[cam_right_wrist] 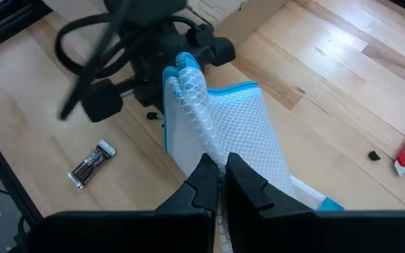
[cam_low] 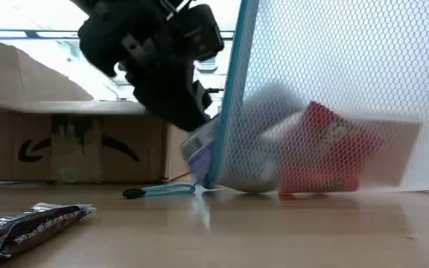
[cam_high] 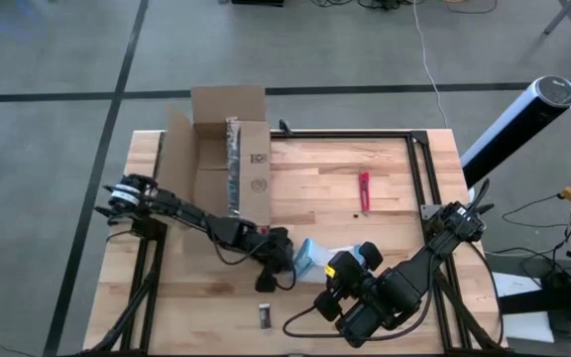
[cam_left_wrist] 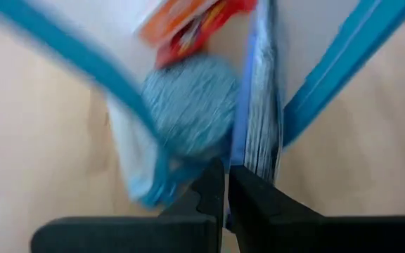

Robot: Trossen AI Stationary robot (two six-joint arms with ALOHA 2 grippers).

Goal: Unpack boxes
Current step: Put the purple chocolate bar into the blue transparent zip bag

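An open brown cardboard box [cam_high: 221, 149] stands at the table's far left, flaps up; it also shows in the low view [cam_low: 73, 141]. Near the front middle, a clear mesh pouch with a blue edge [cam_high: 310, 258] hangs between both grippers. It holds a red packet [cam_low: 326, 149] and a grey-blue lump [cam_left_wrist: 188, 105]. My left gripper [cam_high: 281, 260] is shut on a thin blue-silver packet at its left end, my right gripper [cam_high: 343, 266] on its right end. The pouch's lower part [cam_low: 244, 182] sits at the tabletop. My left gripper pinches the blue-silver packet at the pouch's blue-edged end [cam_left_wrist: 239, 158] between its two fingers, coming from the table's left and slanting down. The pouch spreads away from the fingertips with its contents just beyond them. My right gripper pinches the white mesh wall of the pouch [cam_right_wrist: 223, 151] between its two fingers, coming from the table's right near side. The mesh bunches up toward the other gripper [cam_right_wrist: 181, 70] and stands raised off the wood there.
A small dark foil packet [cam_high: 265, 314] lies near the front edge, also in the low view [cam_low: 28, 223]. A red tool [cam_high: 364, 191] lies right of the middle. A blue cord [cam_low: 162, 191] trails on the wood. A black frame [cam_high: 419, 169] borders the table.
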